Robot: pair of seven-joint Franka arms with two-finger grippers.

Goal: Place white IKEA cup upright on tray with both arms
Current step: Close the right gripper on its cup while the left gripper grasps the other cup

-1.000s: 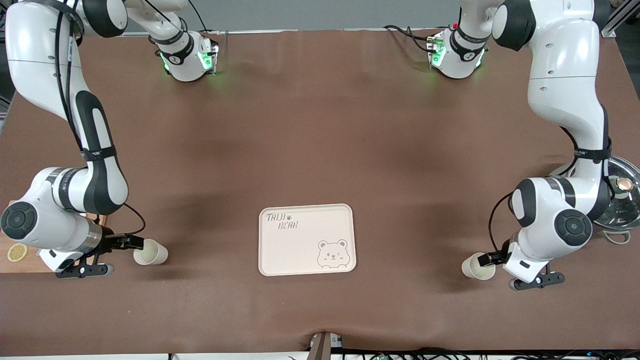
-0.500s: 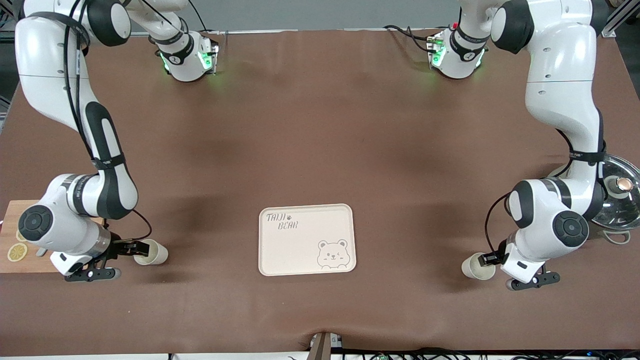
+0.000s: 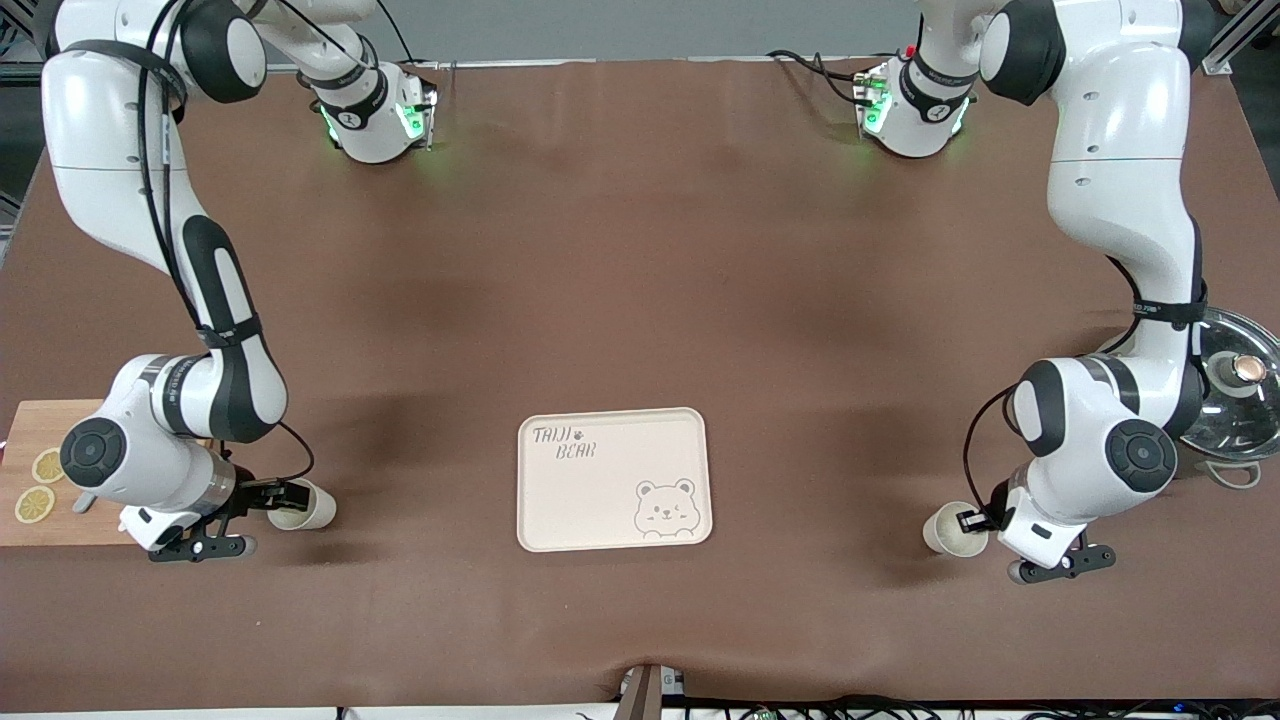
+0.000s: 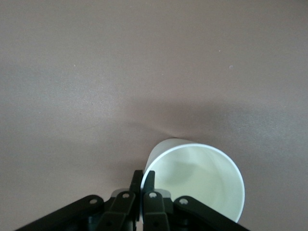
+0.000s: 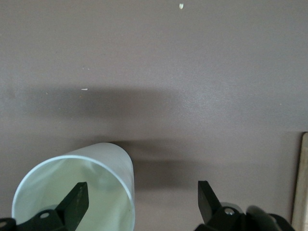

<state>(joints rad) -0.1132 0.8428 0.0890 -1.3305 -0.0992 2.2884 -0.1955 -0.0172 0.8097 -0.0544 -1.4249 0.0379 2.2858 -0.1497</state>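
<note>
Two white cups lie on their sides on the brown table, one at each end. The cup [image 3: 308,508] at the right arm's end has my right gripper [image 3: 287,493] at its mouth. In the right wrist view that gripper [image 5: 142,188] is open, one finger [image 5: 77,199] inside the cup [image 5: 77,178] and the other outside. My left gripper [image 3: 968,521] is at the mouth of the other cup [image 3: 943,530]. In the left wrist view it [image 4: 143,183] is shut on the rim of that cup [image 4: 197,175]. The cream bear tray [image 3: 600,500] lies between the cups.
A wooden cutting board [image 3: 50,520] with lemon slices lies at the right arm's end, partly under that arm. A glass pot lid [image 3: 1240,405] lies at the left arm's end. Cables hang at the table edge nearest the front camera.
My right arm has moved toward the tray, bringing its gripper into the cup's mouth and uncovering more of the board. My left arm has edged slightly toward its cup.
</note>
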